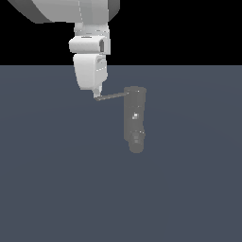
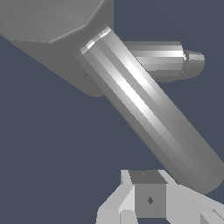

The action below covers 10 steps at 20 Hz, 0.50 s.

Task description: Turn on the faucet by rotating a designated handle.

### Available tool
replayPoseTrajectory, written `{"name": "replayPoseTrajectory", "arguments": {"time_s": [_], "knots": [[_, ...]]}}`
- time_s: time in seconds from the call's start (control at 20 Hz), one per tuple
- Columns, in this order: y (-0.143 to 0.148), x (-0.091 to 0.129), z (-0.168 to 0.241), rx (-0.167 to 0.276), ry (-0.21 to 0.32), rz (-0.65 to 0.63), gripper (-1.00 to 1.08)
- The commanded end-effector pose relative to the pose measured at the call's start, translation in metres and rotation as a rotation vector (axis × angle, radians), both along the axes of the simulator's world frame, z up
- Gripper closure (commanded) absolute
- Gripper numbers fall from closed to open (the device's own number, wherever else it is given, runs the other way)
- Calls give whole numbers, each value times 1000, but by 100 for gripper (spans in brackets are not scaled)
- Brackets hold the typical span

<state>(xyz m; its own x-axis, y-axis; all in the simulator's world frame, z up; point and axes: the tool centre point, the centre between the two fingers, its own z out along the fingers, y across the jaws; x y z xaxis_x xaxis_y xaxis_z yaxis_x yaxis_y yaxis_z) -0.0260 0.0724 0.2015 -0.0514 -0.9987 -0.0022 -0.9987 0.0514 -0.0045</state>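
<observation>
The faucet (image 1: 134, 116) is a dark grey cylinder on the floor, with its rounded spout end (image 1: 136, 142) toward the near side. The handle (image 1: 112, 96), a thin grey rod, sticks out from its top toward the exterior view's left. My gripper (image 1: 97, 93) hangs from the white arm, its tip right at the rod's free end. Up close in the wrist view, the handle (image 2: 144, 105) runs diagonally as a thick shiny bar. Behind it lies the faucet (image 2: 157, 59). My gripper (image 2: 148, 194) sits just beside the bar's end. Its fingers show no gap and hold nothing.
A flat dark blue-grey floor (image 1: 56, 179) stretches all around the faucet. Above and behind it is plain black background. The white arm links (image 1: 90, 45) come down from the top of the exterior view.
</observation>
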Motion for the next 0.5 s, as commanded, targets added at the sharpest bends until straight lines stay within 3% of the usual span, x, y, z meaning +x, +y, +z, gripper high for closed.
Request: {"name": "replayPoseTrajectory", "arguments": {"time_s": [0.0, 0.45], "knots": [[-9, -7, 0, -2, 2, -6, 108], [-29, -30, 0, -2, 3, -4, 108]]}}
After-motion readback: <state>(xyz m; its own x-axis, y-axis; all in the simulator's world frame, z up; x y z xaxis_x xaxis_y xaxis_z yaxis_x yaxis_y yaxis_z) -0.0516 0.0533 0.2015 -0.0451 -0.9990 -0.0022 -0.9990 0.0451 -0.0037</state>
